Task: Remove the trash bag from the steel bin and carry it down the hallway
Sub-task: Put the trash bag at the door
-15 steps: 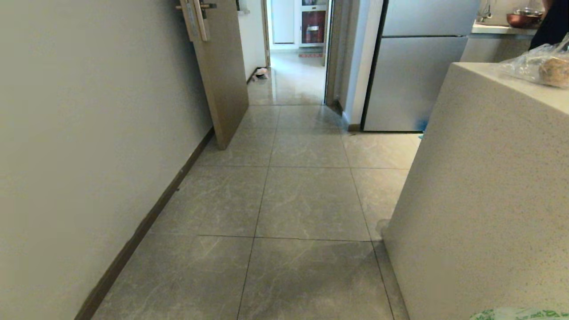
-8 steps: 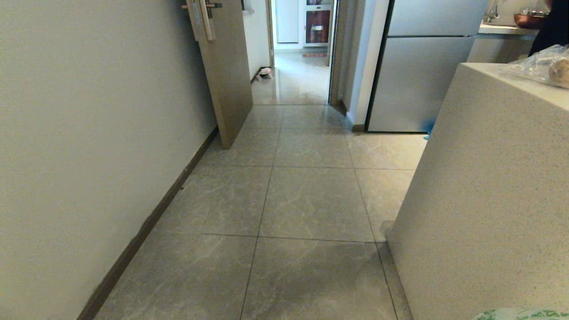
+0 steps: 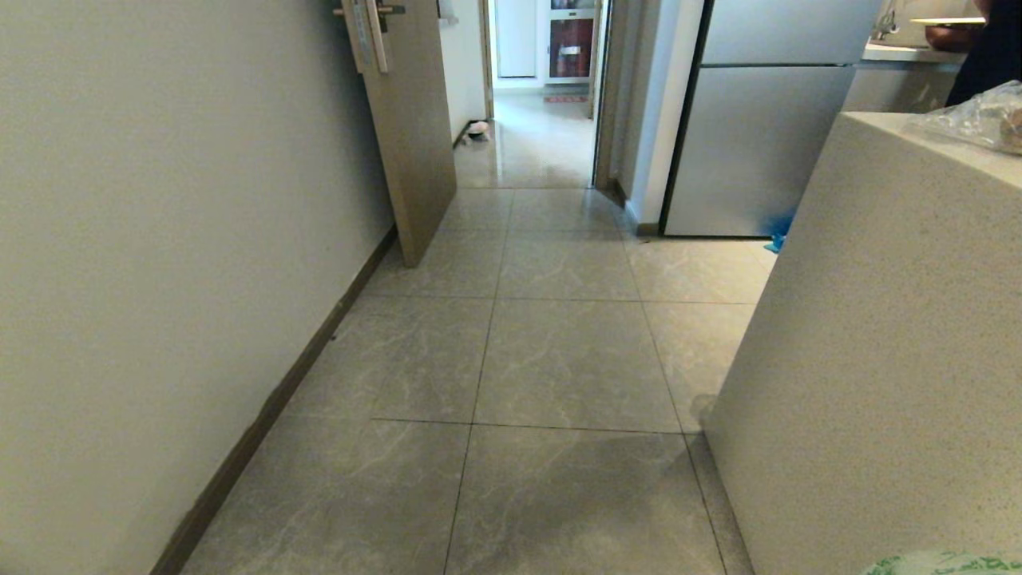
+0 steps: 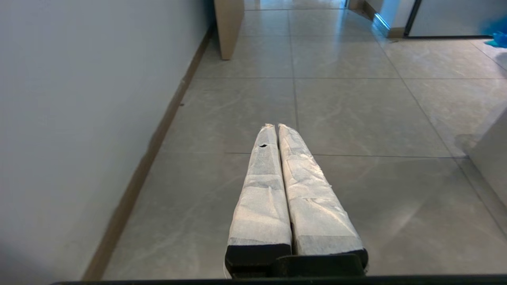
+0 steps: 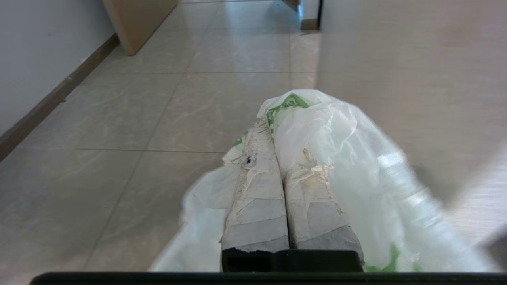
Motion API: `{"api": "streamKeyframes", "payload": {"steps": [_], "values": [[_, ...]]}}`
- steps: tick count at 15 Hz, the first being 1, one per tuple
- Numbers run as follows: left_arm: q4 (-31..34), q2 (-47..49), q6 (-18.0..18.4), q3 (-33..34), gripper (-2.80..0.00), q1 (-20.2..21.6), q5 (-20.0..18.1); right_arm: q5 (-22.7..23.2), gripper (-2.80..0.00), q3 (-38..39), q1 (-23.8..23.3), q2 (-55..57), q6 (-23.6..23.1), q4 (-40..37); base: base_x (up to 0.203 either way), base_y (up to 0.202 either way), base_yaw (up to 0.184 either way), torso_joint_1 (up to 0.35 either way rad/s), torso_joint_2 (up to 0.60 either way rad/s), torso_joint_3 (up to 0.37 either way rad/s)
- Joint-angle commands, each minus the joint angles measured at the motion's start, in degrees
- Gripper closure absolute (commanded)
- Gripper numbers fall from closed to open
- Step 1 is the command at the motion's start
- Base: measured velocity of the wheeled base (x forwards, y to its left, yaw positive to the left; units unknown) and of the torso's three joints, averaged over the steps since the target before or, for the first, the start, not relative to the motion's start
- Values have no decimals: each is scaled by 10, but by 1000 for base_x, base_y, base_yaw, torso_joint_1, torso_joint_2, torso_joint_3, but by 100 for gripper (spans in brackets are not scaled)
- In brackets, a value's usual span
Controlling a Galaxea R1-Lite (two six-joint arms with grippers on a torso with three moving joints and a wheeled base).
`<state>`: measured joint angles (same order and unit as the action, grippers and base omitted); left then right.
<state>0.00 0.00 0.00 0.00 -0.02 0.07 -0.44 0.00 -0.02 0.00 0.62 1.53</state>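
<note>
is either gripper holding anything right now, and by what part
The right gripper is shut on the trash bag, pinching bunched plastic near its top. The left gripper is shut and empty.

Floor's glossy grey marble-look tile (image 3: 559,359), smooth, w/ light bouncing off it. My right gripper (image 5: 277,130) fingers are wrapped in rough, fraying white tape; left gripper (image 4: 276,126) has the same tape but cleaner. The thin crinkly translucent white plastic bag w/ green print (image 5: 336,158) is shiny. Speckled matt beige stone-look counter (image 3: 878,319), matt white wall (image 3: 160,200), smooth silvery metal-look fridge (image 3: 758,144).
</note>
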Motion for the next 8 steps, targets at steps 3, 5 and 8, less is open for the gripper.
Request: {"api": "streamKeyframes", "payload": {"steps": [3, 5, 8], "values": [[0, 0, 0, 0, 0, 0, 0, 0, 0, 5, 0, 1, 0, 1, 0, 104, 2, 1, 3, 2], [0, 0, 0, 0, 0, 0, 0, 0, 0, 5, 0, 1, 0, 0, 0, 0, 0, 0, 0, 0], [0, 0, -1, 0, 0, 0, 0, 0, 0, 5, 0, 0, 0, 0, 0, 0, 0, 0, 0, 0]]}}
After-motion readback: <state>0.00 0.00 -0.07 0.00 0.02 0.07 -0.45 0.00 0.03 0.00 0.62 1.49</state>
